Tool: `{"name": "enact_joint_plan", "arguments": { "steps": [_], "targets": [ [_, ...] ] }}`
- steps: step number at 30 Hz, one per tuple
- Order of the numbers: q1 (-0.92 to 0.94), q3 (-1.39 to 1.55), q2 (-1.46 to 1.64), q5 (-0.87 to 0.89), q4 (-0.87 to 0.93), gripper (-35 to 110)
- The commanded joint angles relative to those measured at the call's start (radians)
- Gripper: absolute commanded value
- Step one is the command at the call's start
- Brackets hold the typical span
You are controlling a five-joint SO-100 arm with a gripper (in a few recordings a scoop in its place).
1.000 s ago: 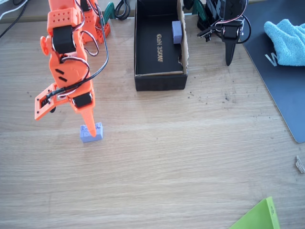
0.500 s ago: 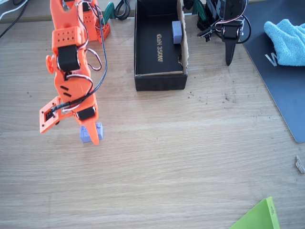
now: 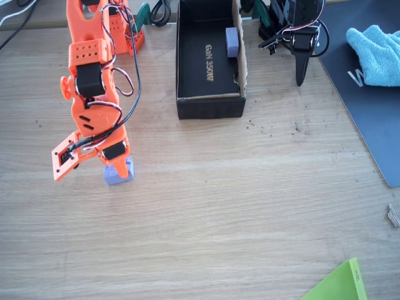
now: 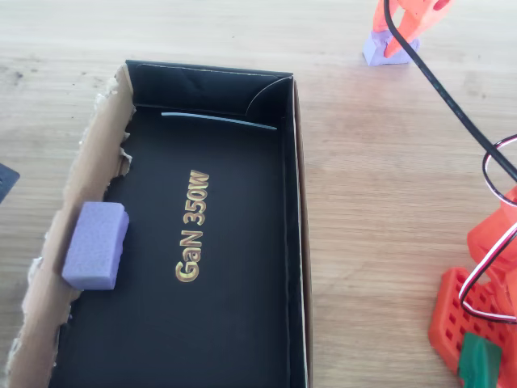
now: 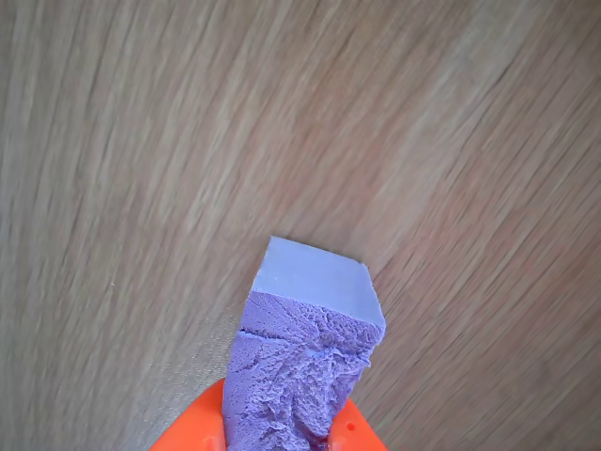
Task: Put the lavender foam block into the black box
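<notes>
The lavender foam block (image 3: pixel 119 172) is at the table's left side, under my orange gripper (image 3: pixel 116 164), which is shut on it. In the wrist view the block (image 5: pixel 305 357) fills the bottom centre with its rough pitted face toward the camera, held between the orange fingertips (image 5: pixel 192 432). The overhead view has the block (image 4: pixel 376 51) at the left with the gripper (image 4: pixel 397 36) on it. The black box (image 3: pixel 209 106) lies open at the top centre, well to the right of the gripper. Gold "GaN 350W" lettering marks its floor, and a torn brown edge (image 4: pixel 89 162) runs along one side.
A paler lavender block (image 4: pixel 95 245) lies inside the box against the torn wall (image 3: pixel 232 42). A blue cloth (image 3: pixel 378 53) rests on a dark mat (image 3: pixel 369 119) at the right. A green sheet (image 3: pixel 340 284) pokes in at the bottom right. The orange arm base (image 4: pixel 477 315) stands near the box.
The arm has dropped lower over the block, and the gripper has settled onto it. The block has stayed at about the same spot on the table.
</notes>
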Motion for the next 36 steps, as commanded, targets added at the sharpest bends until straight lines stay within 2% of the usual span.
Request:
{"name": "enact_joint_plan", "arguments": {
  "steps": [1, 5, 15, 21, 28, 36],
  "targets": [
    [0.014, -0.035, 0.08, -0.015, 0.054, 0],
    [0.008, -0.035, 0.173, -0.054, 0.135, 0],
    [-0.048, -0.014, 0.561, -0.018, 0.42, 0],
    [-0.089, 0.103, 0.755, -0.012, 0.417, 0],
    [-0.192, 0.143, 0.715, -0.057, 0.364, 0],
    [-0.545, 0.192, 0.749, 0.0, 0.311, 0]
  ]
}}
